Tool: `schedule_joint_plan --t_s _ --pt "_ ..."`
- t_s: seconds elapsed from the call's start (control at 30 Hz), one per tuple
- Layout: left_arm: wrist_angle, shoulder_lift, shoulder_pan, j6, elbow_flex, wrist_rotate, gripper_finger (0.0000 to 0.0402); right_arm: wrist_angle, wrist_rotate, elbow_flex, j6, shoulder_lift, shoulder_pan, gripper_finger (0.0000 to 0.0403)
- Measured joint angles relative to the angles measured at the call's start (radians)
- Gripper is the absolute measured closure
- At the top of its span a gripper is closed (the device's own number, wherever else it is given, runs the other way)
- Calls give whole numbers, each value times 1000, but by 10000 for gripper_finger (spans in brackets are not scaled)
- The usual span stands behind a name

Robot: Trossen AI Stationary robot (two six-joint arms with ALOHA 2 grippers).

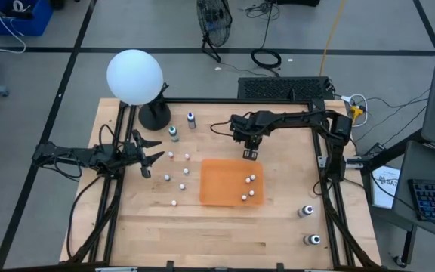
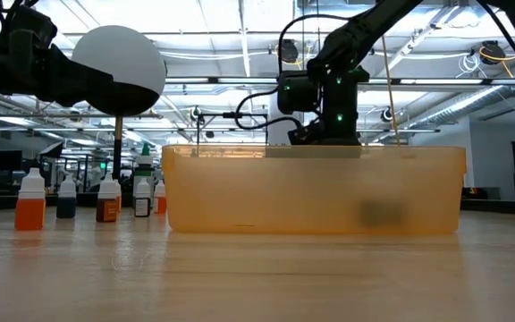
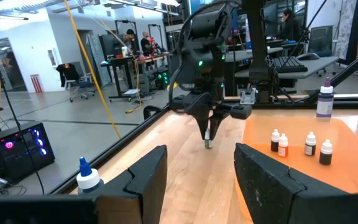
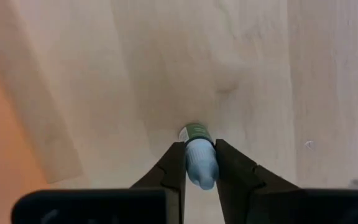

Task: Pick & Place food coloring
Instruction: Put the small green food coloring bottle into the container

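1. Progress so far, by my count in the high view: four small food coloring bottles stand inside the orange tray, grouped toward its 4 o'clock corner. I judge those as placed.

2. My right end effector sits just off the tray's 12 o'clock edge, over bare surface. In the right wrist view its two fingers are pinched tight on a green-bodied bottle, gripping at the white cap. The bottle appears to be touching the wood or just above it; I cannot tell which.

3. My left end effector waits near the surface's 9 o'clock side, fingers spread partway with nothing between them.

4. Still loose on the wood: six tiny white-capped bottles scattered between the left end effector and the tray, two taller ones beside the white globe lamp toward 11 o'clock, and two larger bottles out near 4 o'clock.

5. My judgement: roughly a third done. The step in hand is a grasp just secured; the carry over the tray wall and the release are yet to come, then the remaining bottles one by one.
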Motion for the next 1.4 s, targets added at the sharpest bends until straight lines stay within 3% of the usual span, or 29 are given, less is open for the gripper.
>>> schedule_joint_plan --t_s 0.3,0.43,0.53,0.77,0.93,1.03,1.13,1.4 --pt "0 0 0 0 0 0 215 12 7 8 47 -229 97 358" --pt "0 0 0 0 0 0 215 20 54 12 123 -352 203 358" --pt "0 0 0 0 0 0 215 -67 100 76 197 -376 300 358" --pt "0 0 0 0 0 0 215 -373 164 377 337 -217 495 358" --pt "0 0 0 0 0 0 215 -469 151 532 311 -53 563 358" --pt "0 0 0 0 0 0 215 -469 77 525 281 16 574 358" --pt "0 0 0 0 0 0 215 -452 68 464 277 52 573 358" --pt "0 0 0 0 0 0 215 -266 -27 280 294 52 555 358"
